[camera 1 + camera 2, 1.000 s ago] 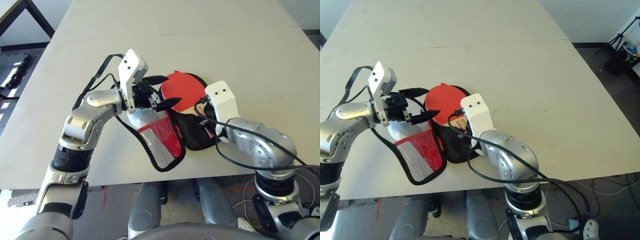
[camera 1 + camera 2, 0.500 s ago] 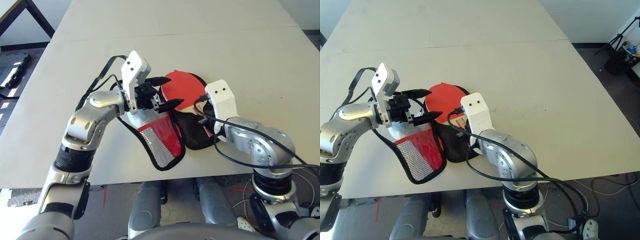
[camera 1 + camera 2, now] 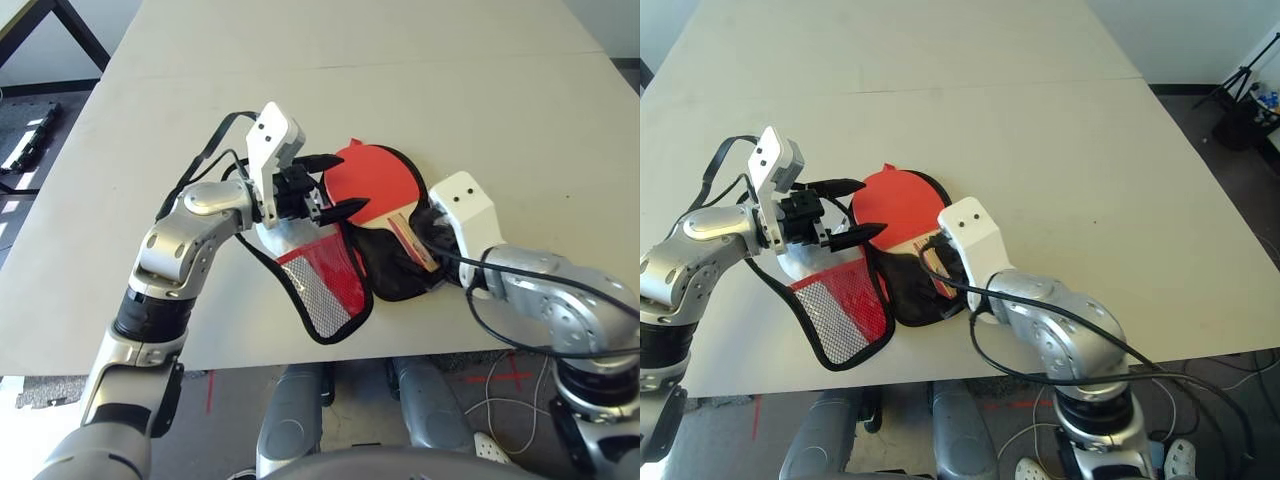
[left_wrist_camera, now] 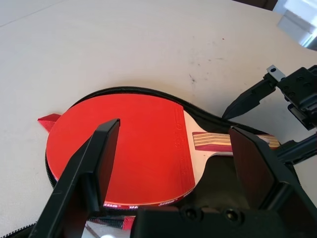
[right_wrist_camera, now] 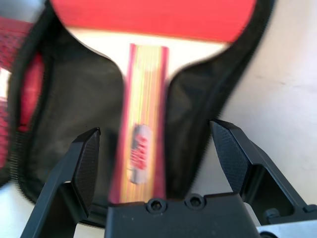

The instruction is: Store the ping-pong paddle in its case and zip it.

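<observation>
The ping-pong paddle [image 3: 368, 180] lies with its red face up on the black lining of the open case [image 3: 392, 275], its striped wooden handle [image 3: 411, 240] pointing toward the table's near edge. The case's flap [image 3: 322, 285], with its grey mesh pocket, is folded out to the left. My left gripper [image 3: 349, 181] hovers open just over the left rim of the paddle's face, with nothing between its fingers. My right gripper [image 5: 156, 130] is open, with its fingers apart on either side of the handle's [image 5: 141, 134] end and no contact visible.
The pale table [image 3: 480, 110] has a seam across its far part, and its near edge runs just below the case. A black cable [image 3: 205, 150] loops off my left forearm. Open tabletop lies beyond and to the right of the paddle.
My right arm has pulled back toward the right and the near edge, uncovering the paddle's handle. My left gripper has edged slightly closer to the paddle face.
</observation>
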Tool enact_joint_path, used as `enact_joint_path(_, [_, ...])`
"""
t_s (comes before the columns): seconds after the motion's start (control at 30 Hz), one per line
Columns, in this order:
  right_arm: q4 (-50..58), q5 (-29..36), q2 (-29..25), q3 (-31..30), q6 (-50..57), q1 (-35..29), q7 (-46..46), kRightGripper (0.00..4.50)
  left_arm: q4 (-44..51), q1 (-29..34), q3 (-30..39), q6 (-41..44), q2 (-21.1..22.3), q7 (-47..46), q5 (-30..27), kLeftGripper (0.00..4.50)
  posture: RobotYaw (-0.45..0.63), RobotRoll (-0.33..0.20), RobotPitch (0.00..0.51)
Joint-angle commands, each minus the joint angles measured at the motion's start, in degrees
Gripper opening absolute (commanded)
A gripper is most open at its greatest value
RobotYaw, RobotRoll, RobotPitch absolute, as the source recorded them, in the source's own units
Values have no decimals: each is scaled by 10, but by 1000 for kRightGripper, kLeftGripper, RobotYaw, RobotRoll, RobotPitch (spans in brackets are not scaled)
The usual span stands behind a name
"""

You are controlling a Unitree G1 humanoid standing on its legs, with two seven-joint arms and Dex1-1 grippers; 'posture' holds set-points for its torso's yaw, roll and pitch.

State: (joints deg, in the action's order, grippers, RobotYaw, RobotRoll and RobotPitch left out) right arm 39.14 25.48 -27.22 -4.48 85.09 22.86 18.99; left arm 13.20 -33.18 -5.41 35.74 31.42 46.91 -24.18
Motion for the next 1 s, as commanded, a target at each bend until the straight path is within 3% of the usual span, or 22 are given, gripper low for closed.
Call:
enact_joint_path(0.03, [5, 28, 5, 10, 8, -12, 25, 4493, -7, -3, -6, -4, 1, 6, 5, 4500, -64, 0, 250])
enact_joint_path(0.4, [34, 75, 7, 21, 43, -27, 59, 4493, -4, -1, -6, -3, 4, 8, 6, 4500, -60, 0, 259])
enact_joint_path(0.53, [36, 65, -23, 24, -2, -35, 61, 4493, -2, 2, -5, -3, 4, 8, 6, 4500, -60, 0, 259])
enact_joint_path(0.67, [17, 45, -97, 39, -93, -32, 93, 4493, -2, 4, -5, -3, 3, 6, 6, 4500, -61, 0, 259])
enact_joint_path(0.77, [6, 52, -122, 54, -134, -24, 112, 4493, -3, 4, -4, -4, 3, 6, 6, 4500, -63, 0, 258])
enact_joint_path(1.0, [2, 53, -88, 22, -139, -11, 88, 4493, -4, 4, -5, -5, 1, 6, 5, 4500, -61, 0, 264])
